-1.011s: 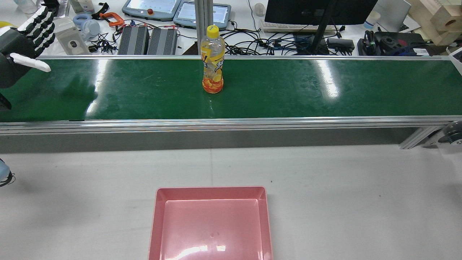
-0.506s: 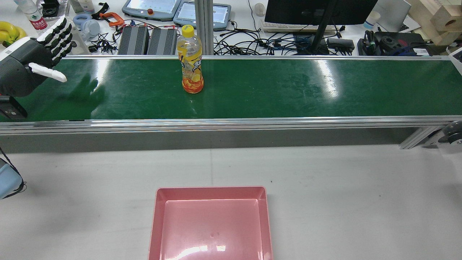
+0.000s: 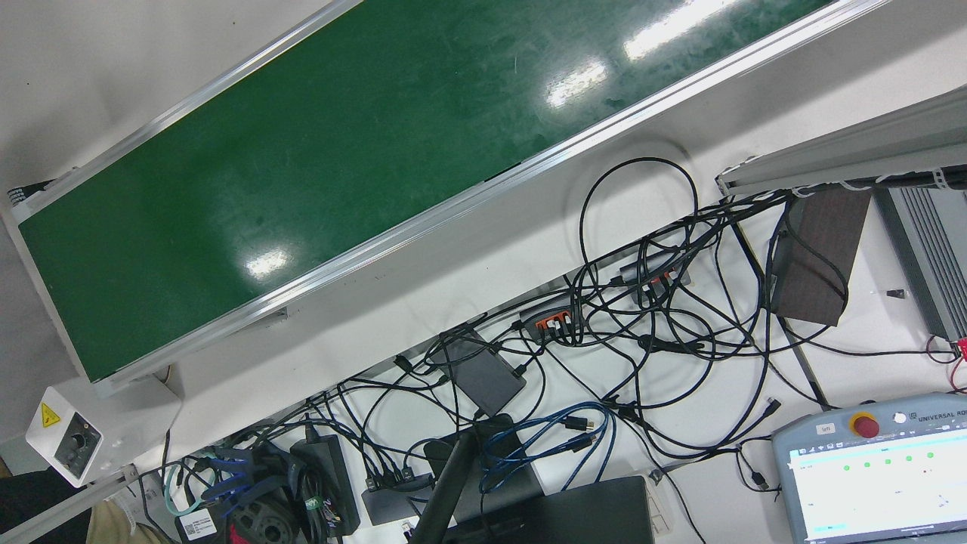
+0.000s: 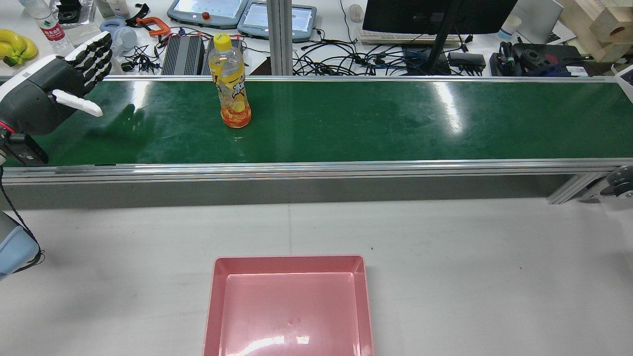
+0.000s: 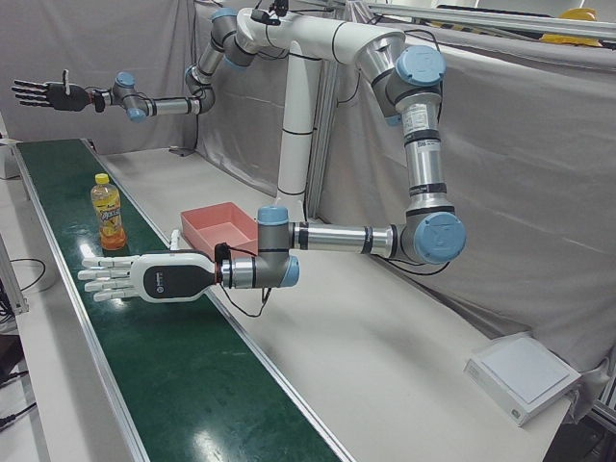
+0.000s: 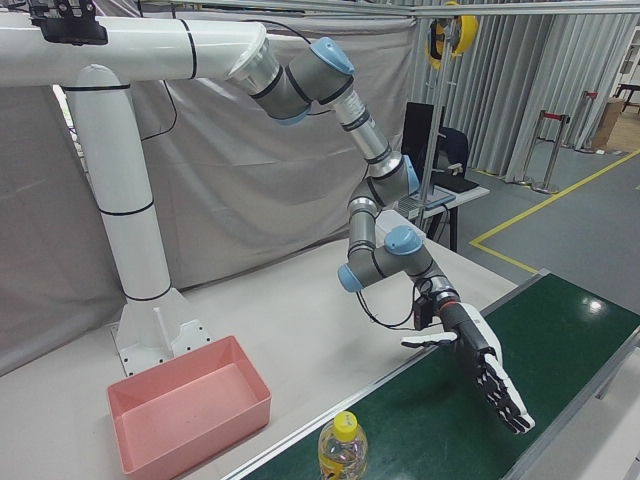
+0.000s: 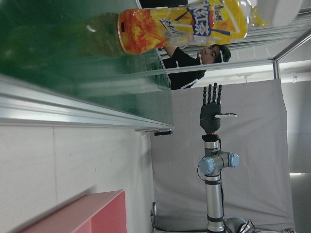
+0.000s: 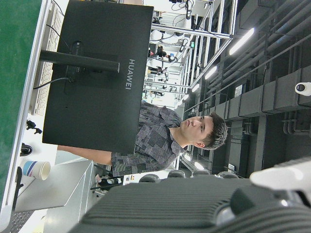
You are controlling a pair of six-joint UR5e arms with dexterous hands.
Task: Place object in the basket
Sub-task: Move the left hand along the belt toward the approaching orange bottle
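An orange drink bottle with a yellow cap stands upright on the green conveyor belt, left of its middle. It also shows in the left-front view, the right-front view and the left hand view. My left hand is open and empty over the belt's left end, apart from the bottle, fingers stretched across the belt. My right hand is open and empty, held high beyond the belt's far end. The empty pink basket sits on the white table in front.
Behind the belt lies a cluttered desk with cables, teach pendants, a monitor and bananas. The belt's aluminium rail runs between the belt and the basket. A control box sits at one belt end.
The bottle has travelled left along the belt, toward my left hand. My left hand has moved slightly right over the belt's end and stays open.
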